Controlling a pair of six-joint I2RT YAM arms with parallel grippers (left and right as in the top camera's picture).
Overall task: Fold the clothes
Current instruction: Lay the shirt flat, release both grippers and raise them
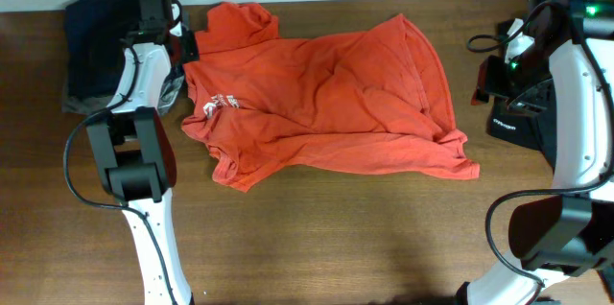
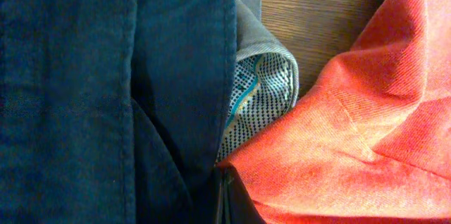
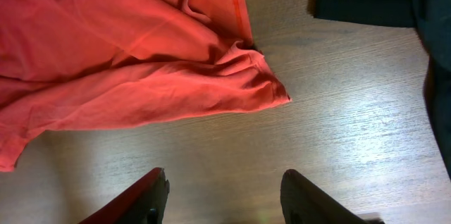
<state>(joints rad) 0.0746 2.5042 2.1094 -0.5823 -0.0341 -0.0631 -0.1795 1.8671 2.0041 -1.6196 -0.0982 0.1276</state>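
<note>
Black garment [image 3: 384, 5] reads "Sydrogen"; T-shirt [image 1: 336, 94] lettering illegible.

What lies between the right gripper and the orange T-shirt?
Bare table only, between the right gripper and the T-shirt, in the right wrist view.

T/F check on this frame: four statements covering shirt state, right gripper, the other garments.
1. The orange-red T-shirt is neatly folded. False: it lies crumpled and unfolded on the wooden table.
2. The right gripper stands open with nothing between its fingers. True.
3. The black garment bears white "Sydrogen" lettering. True.
4. The folded navy garment lies right next to the black garment. False: they lie at opposite ends of the T-shirt.
</note>
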